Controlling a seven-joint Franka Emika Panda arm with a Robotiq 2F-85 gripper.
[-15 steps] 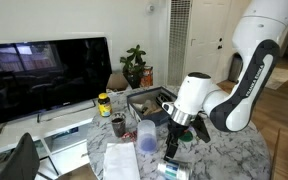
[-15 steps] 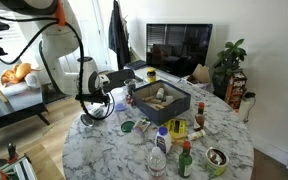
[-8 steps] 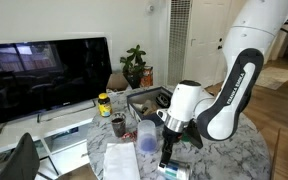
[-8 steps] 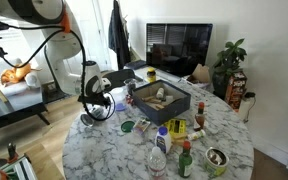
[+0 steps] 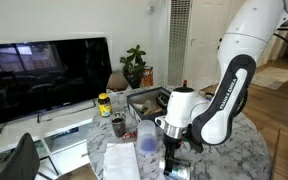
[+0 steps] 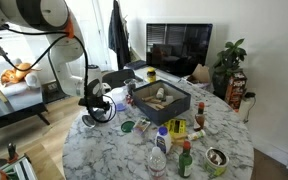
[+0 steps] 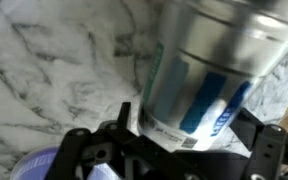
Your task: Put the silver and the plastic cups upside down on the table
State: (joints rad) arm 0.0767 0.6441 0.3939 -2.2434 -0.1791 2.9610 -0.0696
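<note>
The silver cup [image 7: 199, 70], with blue stripes and a label, fills the wrist view and lies on the marble table [image 7: 44, 70]. My gripper [image 7: 179, 138] is open, with one finger on each side of the cup. In an exterior view the gripper [image 5: 174, 150] is low over the table, just above the cup [image 5: 176, 170]. The translucent bluish plastic cup [image 5: 147, 140] stands upright just beside the gripper. It also shows as a purple patch in the wrist view [image 7: 39, 165]. In an exterior view the gripper [image 6: 97, 112] is near the table's edge.
A dark tray [image 5: 149, 100] with items stands behind the gripper and also shows in an exterior view [image 6: 162, 100]. A dark cup [image 5: 118, 126], a yellow-lidded jar [image 5: 104, 103] and white paper [image 5: 119, 160] are nearby. Bottles and jars [image 6: 179, 130] crowd the table's other side.
The arm has bent lower and the gripper has come down toward the table, closing in around the silver cup. The cups have not moved.
</note>
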